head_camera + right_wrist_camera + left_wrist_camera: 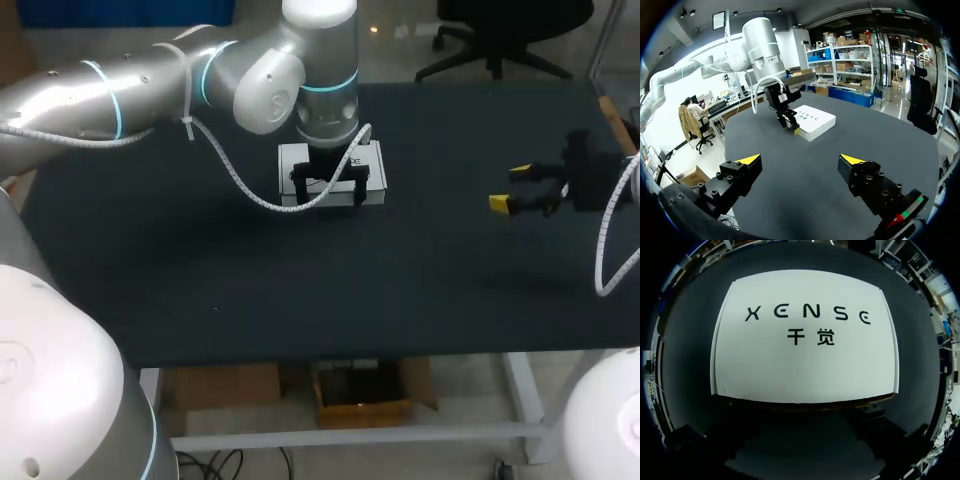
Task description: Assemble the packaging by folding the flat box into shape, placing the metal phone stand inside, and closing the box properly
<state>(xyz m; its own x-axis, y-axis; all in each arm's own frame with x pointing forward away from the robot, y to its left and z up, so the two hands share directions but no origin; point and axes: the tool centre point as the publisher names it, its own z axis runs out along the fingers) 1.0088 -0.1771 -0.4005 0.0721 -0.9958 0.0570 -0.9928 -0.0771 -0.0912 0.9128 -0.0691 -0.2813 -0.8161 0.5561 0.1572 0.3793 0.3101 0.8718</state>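
A white box (330,160) with black lettering lies flat and closed on the dark table (200,280), at the middle toward the back. My left gripper (329,190) hangs just over the box's near edge, fingers spread wide and open. In the left wrist view the box lid (805,360) lies ahead of the dark fingers (715,440). My right gripper (512,188) hovers open and empty at the right of the table, well apart from the box. In its own view the box (814,121) lies far ahead, with the left gripper (790,125) at its side. No metal stand stands on the table top.
A white cable (240,185) loops down from my left arm just left of the box. Bare table surface lies between the box and the right gripper, and across the whole front half up to the near edge (330,355).
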